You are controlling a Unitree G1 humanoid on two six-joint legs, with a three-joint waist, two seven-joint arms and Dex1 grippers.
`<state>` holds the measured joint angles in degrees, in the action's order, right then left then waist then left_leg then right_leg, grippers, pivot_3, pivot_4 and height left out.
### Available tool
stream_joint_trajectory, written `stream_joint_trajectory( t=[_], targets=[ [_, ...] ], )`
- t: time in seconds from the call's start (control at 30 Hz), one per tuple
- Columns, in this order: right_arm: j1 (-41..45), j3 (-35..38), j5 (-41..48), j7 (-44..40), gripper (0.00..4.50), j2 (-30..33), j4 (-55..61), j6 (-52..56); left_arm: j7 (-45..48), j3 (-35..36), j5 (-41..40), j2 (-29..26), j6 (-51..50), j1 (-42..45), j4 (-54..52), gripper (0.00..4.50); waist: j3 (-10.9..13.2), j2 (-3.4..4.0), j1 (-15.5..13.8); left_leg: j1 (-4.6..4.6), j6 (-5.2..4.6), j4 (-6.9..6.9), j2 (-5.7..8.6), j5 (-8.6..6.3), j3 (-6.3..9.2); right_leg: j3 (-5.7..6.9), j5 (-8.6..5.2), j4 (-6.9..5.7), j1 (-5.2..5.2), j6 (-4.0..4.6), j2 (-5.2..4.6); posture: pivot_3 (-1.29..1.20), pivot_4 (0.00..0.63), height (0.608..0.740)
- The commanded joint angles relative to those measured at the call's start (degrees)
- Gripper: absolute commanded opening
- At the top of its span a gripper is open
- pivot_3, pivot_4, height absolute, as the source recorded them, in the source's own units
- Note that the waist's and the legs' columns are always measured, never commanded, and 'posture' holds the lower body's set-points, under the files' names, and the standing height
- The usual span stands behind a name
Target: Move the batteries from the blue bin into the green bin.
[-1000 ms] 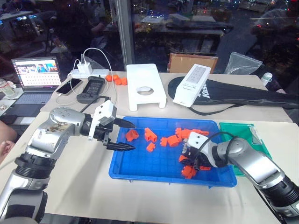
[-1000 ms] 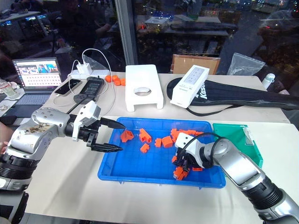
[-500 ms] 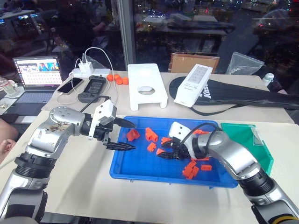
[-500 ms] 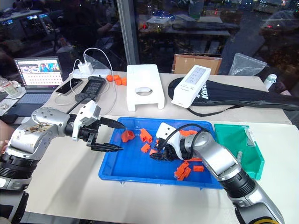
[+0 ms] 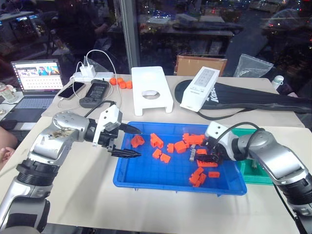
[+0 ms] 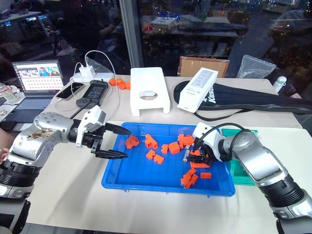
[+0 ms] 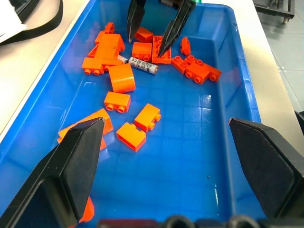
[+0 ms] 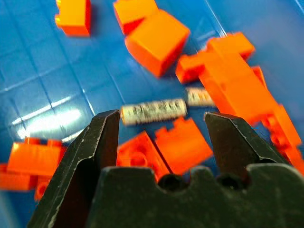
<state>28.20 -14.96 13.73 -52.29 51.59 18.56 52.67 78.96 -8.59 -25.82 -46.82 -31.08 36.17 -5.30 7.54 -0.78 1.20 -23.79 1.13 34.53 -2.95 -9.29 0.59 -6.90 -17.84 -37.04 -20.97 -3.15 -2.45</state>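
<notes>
Our left arm reaches in from the left with its wrist bent toward the right, and the left claw (image 5: 127,141) hangs over the left end of the blue bin (image 5: 146,173), its two black fingers spread wide with nothing between them. Our right arm comes in from the right, elbow out, the forearm crossing over the green bin (image 5: 253,168), which sits just beside the blue bin's right end. The right claw (image 6: 196,152) points down and to the left into the right half of the blue bin, released, its fingers apart and holding nothing.

In the right wrist view the two fingers straddle a battery (image 8: 153,111) that lies flat on the blue floor among orange bricks (image 7: 123,78). A second battery (image 8: 200,97) lies end to end with the first, half tucked under a brick. We count two batteries in the blue bin. We count roughly fifteen orange bricks scattered in the blue bin, some in clumps that we cannot separate, and about four more orange pieces (image 5: 122,83) on the table (image 5: 87,180) behind it. The first battery bears dark printing too small to read.

Beyond the bin on the table lie a white stand (image 5: 151,89), a white box (image 5: 199,89) and a black sleeve (image 5: 253,101) with white lettering starting with "K".
</notes>
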Motion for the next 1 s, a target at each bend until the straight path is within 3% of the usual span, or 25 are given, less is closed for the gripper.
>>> stream_joint_trajectory(
  t=[0.03, 0.23, 0.47, 0.73, 0.87, 1.0],
  targets=[
    [-0.04, 0.90, -1.10, 1.02, 3.31, 0.00, -0.74, -1.01, -0.53, 0.76, 0.04, 0.37, 0.11, 2.04, -0.14, 4.50, 0.00, 0.00, -0.02, 0.00, 0.00, 0.00, 0.00, 0.00, 0.00, -0.01, 0.00, 0.00, 0.00, 0.00, 0.00, 0.00, 0.150, 0.712],
    [0.01, -0.50, -2.58, 1.69, 3.31, -1.81, -4.84, -1.83, 0.07, 1.06, -0.38, -0.19, -0.07, 1.59, -0.79, 4.50, 0.01, -0.01, -0.12, -0.01, 0.00, 0.02, 0.01, 0.00, 0.00, 0.00, 0.00, 0.00, 0.01, 0.00, -0.01, 0.00, 0.150, 0.712],
    [-0.76, -1.28, -2.93, 0.52, 1.43, -0.86, -6.33, -1.42, -1.04, 1.59, -0.58, 0.39, -0.36, 1.95, -0.93, 4.50, 0.01, -0.01, -0.14, -0.01, 0.00, 0.02, 0.01, 0.00, 0.00, 0.00, 0.00, 0.00, 0.01, 0.01, -0.01, 0.00, 0.150, 0.712],
    [-3.94, -0.59, 0.32, -4.80, 1.43, 6.44, 3.12, 3.97, -0.46, 0.73, 0.33, 0.23, 0.81, 1.76, -0.16, 4.50, 0.01, -0.01, -0.37, -0.01, 0.00, 0.06, 0.01, 0.00, 0.00, 0.01, 0.00, 0.03, 0.05, -0.01, -0.02, 0.00, 0.150, 0.712],
    [-7.67, -1.75, 3.78, -9.50, 1.43, 13.22, 11.76, 8.03, -0.19, 0.29, 0.47, 0.51, 1.01, 1.79, 0.01, 4.50, 0.01, -0.01, -0.45, -0.02, 0.00, 0.06, 0.02, 0.00, 0.00, 0.01, -0.01, 0.03, 0.05, -0.02, -0.03, 0.00, 0.150, 0.712],
    [-9.09, -0.58, 6.53, -9.77, 1.43, 14.74, 13.74, 11.29, 0.15, 0.14, 0.76, 0.65, 1.25, 1.81, 0.10, 4.50, 0.01, -0.03, -0.34, 0.00, 0.00, 0.06, 0.00, -0.01, 0.01, 0.03, -0.01, 0.06, 0.09, -0.02, -0.03, 0.00, 0.150, 0.712]
  ],
)
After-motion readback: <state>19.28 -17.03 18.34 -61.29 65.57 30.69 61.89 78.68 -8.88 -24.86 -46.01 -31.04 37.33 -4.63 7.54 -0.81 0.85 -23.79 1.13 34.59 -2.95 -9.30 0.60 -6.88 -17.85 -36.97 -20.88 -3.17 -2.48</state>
